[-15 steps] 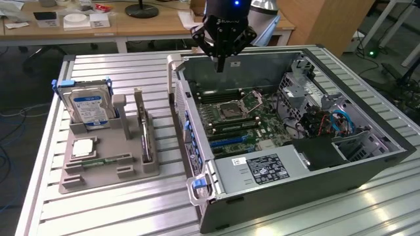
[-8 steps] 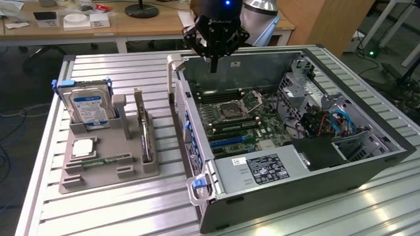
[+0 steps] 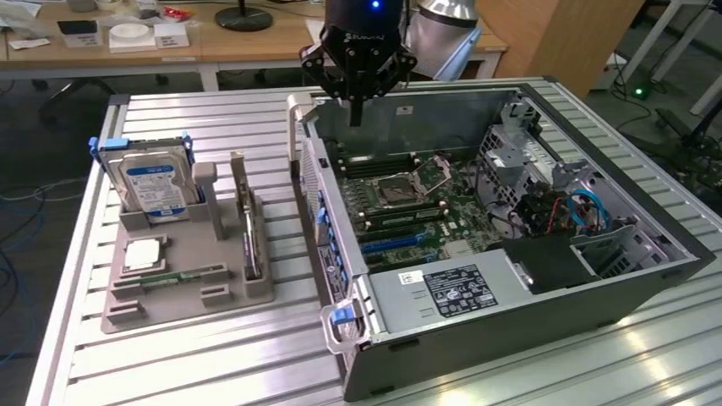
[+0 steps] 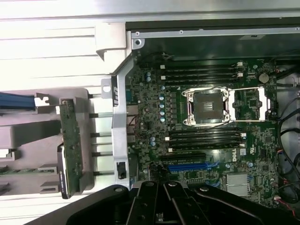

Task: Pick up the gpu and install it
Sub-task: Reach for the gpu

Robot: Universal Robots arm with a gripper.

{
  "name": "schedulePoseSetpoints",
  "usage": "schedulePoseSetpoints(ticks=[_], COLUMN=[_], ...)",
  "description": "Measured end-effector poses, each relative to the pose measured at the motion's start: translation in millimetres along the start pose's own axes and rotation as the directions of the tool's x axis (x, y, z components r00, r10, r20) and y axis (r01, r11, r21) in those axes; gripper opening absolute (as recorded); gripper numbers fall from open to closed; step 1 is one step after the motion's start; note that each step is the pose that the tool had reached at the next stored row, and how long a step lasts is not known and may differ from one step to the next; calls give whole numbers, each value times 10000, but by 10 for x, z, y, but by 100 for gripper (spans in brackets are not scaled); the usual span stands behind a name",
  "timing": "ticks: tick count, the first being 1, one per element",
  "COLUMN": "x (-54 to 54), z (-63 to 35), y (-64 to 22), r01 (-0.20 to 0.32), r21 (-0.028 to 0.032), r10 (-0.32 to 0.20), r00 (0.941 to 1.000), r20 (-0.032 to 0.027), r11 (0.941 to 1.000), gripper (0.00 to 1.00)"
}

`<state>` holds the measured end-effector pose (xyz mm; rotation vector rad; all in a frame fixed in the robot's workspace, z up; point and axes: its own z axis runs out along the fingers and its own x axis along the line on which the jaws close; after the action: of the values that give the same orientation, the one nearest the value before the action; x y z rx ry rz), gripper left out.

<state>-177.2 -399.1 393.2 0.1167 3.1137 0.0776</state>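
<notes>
1. Item: the gpu [image 3: 249, 241] [image 4: 71, 140], a thin card, is being stored upright on edge in the grey holder [image 3: 169, 296], just beside the computer case [image 3: 508, 330], outside its wall on the exterior view's left.
2. Gripper [image 3: 355, 114] [image 4: 161, 185]: is being held above the computer case, near its holder-side wall, with fingers pressed together and nothing being carried. The gpu is not being touched.
3. Handling, as judged: the card is being rated light, stiff and fragile. The bare circuitry and connector edge are being counted as no-touch areas.
4. Hold, as judged: the free top edge near mid-length is being favoured, pinched across the two flat faces.
5. Destination, as judged: the blue slot [image 3: 390, 244] [image 4: 187, 166] inside the computer case is being shown vacant.
</notes>
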Motion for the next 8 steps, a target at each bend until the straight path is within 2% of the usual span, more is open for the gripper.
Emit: schedulePoseSetpoints(ticks=[8], x=[144], z=[-3], y=[-11], r01=[1], r21=[0], r10=[-1], r00=[10000], r20=[0], r11=[10000], gripper=[11])
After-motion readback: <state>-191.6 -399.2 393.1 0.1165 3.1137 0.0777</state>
